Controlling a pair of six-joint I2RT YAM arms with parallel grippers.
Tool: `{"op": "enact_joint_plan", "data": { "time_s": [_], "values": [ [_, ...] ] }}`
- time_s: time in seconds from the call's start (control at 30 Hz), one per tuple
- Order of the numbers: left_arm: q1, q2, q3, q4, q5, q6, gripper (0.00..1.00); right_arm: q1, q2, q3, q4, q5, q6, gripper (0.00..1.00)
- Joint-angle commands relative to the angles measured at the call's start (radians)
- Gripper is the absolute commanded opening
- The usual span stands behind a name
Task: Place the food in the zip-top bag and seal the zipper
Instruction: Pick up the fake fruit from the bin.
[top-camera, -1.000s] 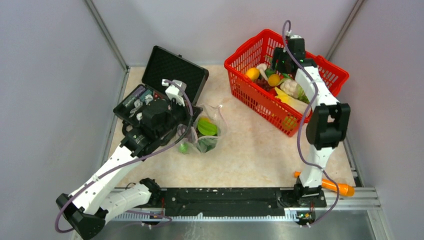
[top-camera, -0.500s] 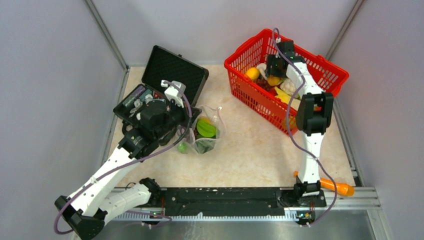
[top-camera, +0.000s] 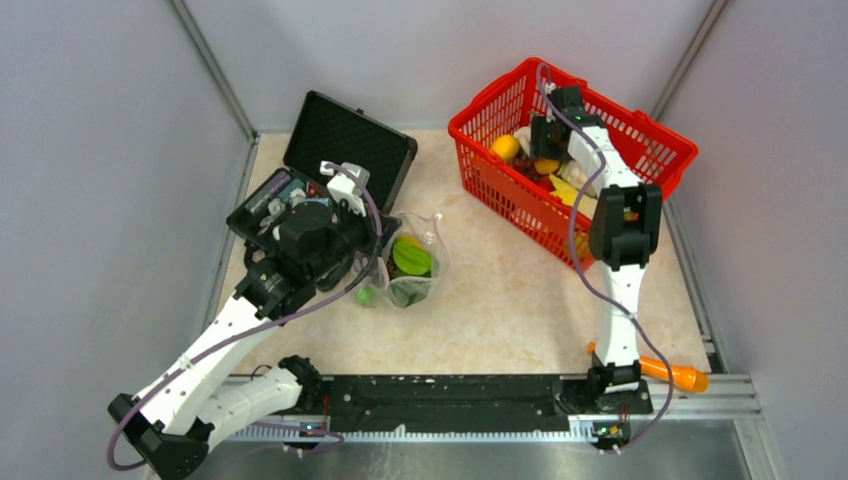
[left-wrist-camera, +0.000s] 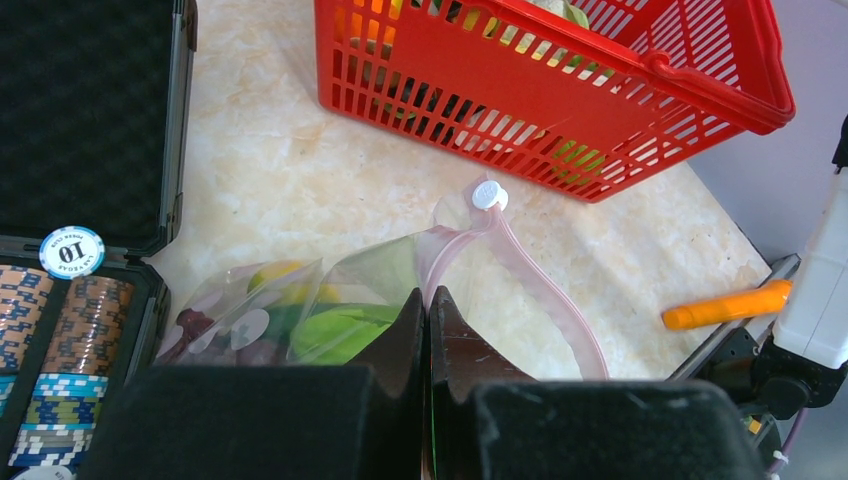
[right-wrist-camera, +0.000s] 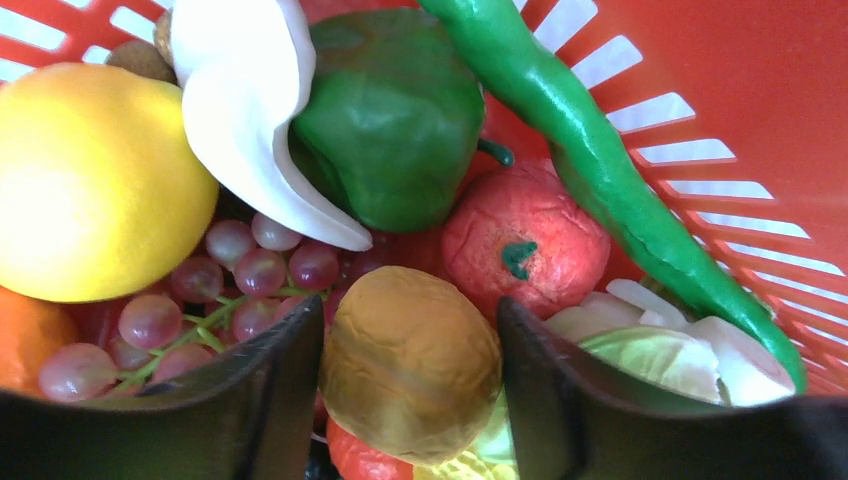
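The zip-top bag (top-camera: 415, 262) lies left of centre with green and yellow food inside. In the left wrist view the bag (left-wrist-camera: 360, 295) gapes, and its pink zipper (left-wrist-camera: 545, 295) loops out to a white slider (left-wrist-camera: 488, 194). My left gripper (left-wrist-camera: 428, 302) is shut on the bag's mouth edge. My right gripper (right-wrist-camera: 412, 312) is open inside the red basket (top-camera: 497, 190), its fingers straddling a brown rounded piece (right-wrist-camera: 412, 360). Around it lie a lemon (right-wrist-camera: 90, 180), grapes (right-wrist-camera: 230, 290), a green pepper (right-wrist-camera: 395, 110), a long green chili (right-wrist-camera: 590, 150) and a red fruit (right-wrist-camera: 525, 235).
An open black case (top-camera: 335, 145) holding chips (left-wrist-camera: 70, 250) stands at the back left, right behind my left gripper. An orange object (top-camera: 668, 372) lies at the near right by the rail. Grey walls close in on both sides.
My right arm has lowered into the basket, bringing its open fingers around the brown piece. The left arm and the bag have barely moved.
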Motion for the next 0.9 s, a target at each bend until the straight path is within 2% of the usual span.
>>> {"op": "enact_joint_plan", "data": {
  "time_s": [0.0,0.1,0.3,0.47,0.7,0.87],
  "values": [
    [0.003,0.005,0.034,0.063,0.014,-0.007,0.00,0.004,-0.060,-0.005,-0.057,-0.007,-0.031,0.41],
    [0.003,0.008,0.029,0.080,0.022,-0.013,0.00,0.003,-0.087,-0.051,-0.015,-0.038,-0.017,0.24],
    [0.003,0.007,0.033,0.066,0.011,-0.014,0.00,0.004,-0.287,-0.270,0.208,-0.073,0.038,0.15],
    [0.002,0.007,0.030,0.072,0.005,-0.022,0.00,0.003,-0.459,-0.417,0.347,-0.079,0.072,0.13],
    [0.003,0.018,0.033,0.079,0.018,-0.027,0.00,0.003,-0.590,-0.547,0.415,-0.146,0.105,0.13],
    [0.002,0.019,0.030,0.078,0.013,-0.027,0.00,0.000,-0.705,-0.683,0.551,-0.215,0.146,0.12]
  ]
}}
